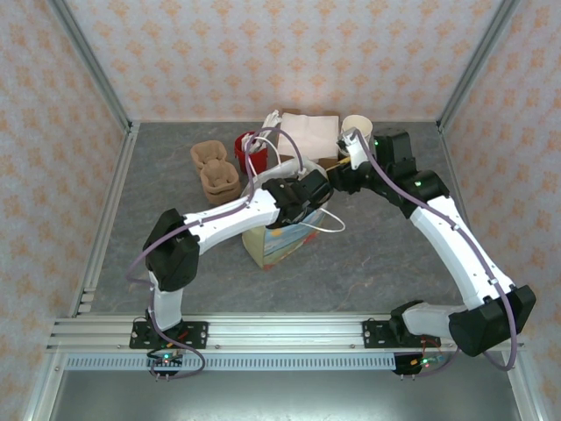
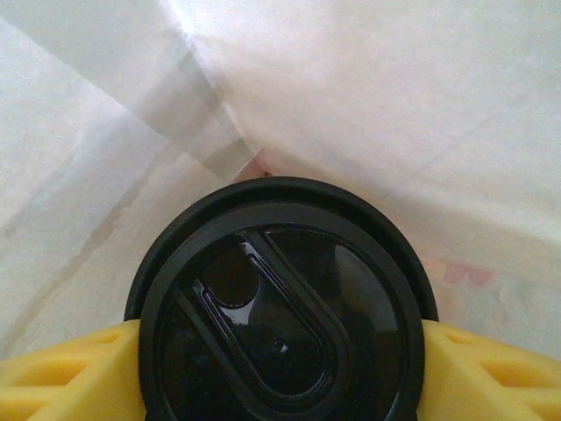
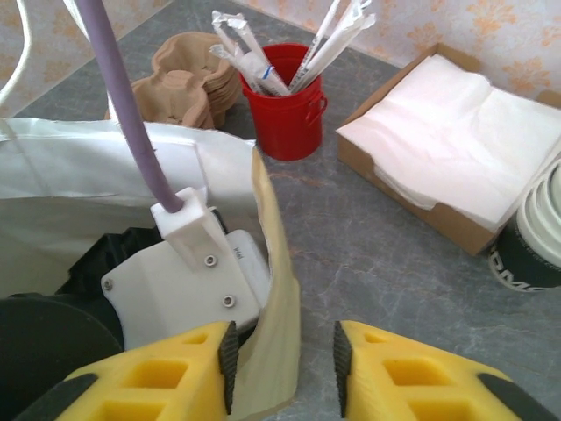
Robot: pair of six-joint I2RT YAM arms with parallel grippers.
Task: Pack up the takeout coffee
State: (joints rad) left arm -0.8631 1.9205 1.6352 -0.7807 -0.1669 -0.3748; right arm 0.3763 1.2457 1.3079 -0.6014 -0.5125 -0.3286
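Coffee [image 2: 282,307] inside bag [image 2: 394,105], walls close on far side | left gripper [image 2: 280,338] flanks it both sides, gripping or loose: cannot tell | right gripper [image 3: 285,360] narrowly parted astride bag rim, slack on right | bare table [image 3: 377,246] right of rim

1 coffee [image 2: 280,307], 1 bag [image 3: 70,167], 1 red bucket [image 3: 285,118], 1 napkin box [image 3: 352,156].
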